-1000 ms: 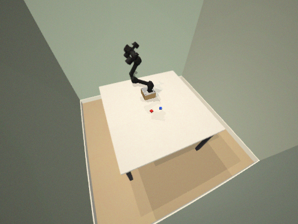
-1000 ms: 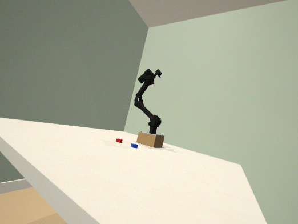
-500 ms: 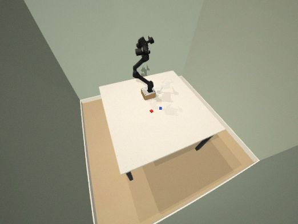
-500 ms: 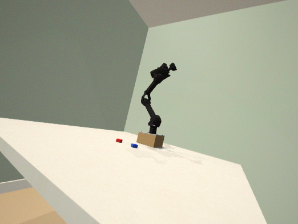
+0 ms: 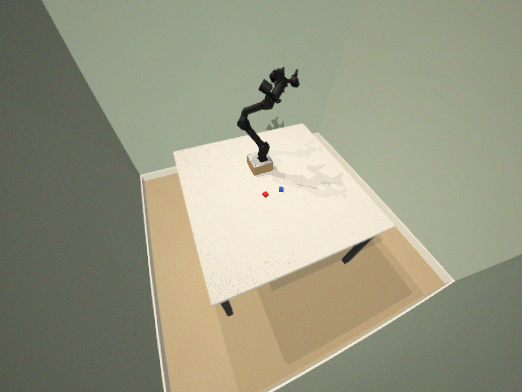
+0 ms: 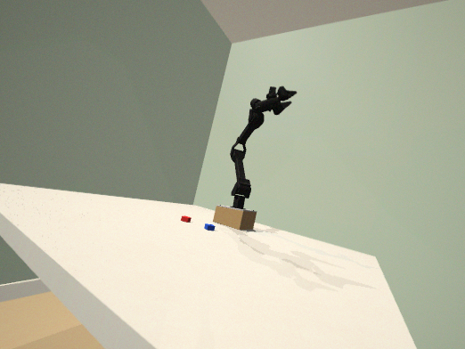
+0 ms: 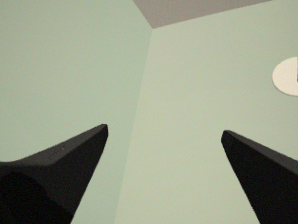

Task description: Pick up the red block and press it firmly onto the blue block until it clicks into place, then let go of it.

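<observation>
Basically, the small red rectangular block (image 5: 265,194) (image 6: 185,219) sits on the broad white speckled table (image 5: 280,225) (image 6: 223,285), near the small blue rectangular block (image 5: 281,189) (image 6: 209,227). Blocks apart, gap between them, both on the tabletop; red one not on the blue one, so nothing pressed together. Both are near the tan box-shaped base with a pale top plate (image 5: 261,170) (image 6: 228,217), blue one nearer to it than red in the top view.

Black jointed robot arm (image 5: 254,136) (image 6: 240,171) stands on that base, raised high, bent at the elbow, its end well above the table. Black two-finger gripper (image 5: 297,76) (image 6: 294,98) (image 7: 164,132) is spread wide, nothing between the fingers. It's up in the air, well apart from both blocks, tips directed away from them in the exterior view.

Wrist view: two dark tapered fingers, one each side, pale green walls (image 7: 200,75) behind, a corner line running between them, plus part of a white rounded object (image 7: 286,77) at the right edge, can't tell what. Neither block shows there. Arm's shadows (image 5: 325,181) (image 6: 303,263) fall across the tabletop beside the base.
</observation>
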Controlling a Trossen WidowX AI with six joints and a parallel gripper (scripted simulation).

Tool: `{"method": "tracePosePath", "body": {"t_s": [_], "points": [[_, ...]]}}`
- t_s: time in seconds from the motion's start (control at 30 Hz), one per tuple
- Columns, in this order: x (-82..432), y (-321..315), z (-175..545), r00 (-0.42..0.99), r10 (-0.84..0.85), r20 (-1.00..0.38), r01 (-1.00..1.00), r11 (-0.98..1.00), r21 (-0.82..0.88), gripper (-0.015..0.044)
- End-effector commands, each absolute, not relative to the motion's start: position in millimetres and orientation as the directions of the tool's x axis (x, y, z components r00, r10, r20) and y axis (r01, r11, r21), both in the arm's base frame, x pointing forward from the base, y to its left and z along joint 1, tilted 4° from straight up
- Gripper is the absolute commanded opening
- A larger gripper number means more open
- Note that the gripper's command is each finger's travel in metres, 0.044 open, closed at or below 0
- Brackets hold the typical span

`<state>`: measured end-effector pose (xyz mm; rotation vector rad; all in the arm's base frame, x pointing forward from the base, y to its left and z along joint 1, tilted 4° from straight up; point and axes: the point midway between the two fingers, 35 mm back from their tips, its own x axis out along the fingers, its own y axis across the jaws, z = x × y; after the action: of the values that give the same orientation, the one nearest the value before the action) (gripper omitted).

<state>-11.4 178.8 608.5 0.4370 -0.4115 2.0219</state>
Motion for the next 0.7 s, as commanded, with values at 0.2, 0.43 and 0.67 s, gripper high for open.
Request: {"method": "tracePosePath", "body": {"t_s": [0.2, 0.43, 0.67], "points": [[121.1, 236.0, 560.3, -0.024, 0.918, 0.396, -0.989, -0.078, 0.123, 0.0440], [217.8, 240.3, 504.1, 0.290, 0.922, 0.255, -0.945, 0.235, 0.226, 0.0440], [304.7, 214.9, 430.4, 0.561, 0.827, 0.043, -0.804, 0.532, 0.265, 0.0440]]}}
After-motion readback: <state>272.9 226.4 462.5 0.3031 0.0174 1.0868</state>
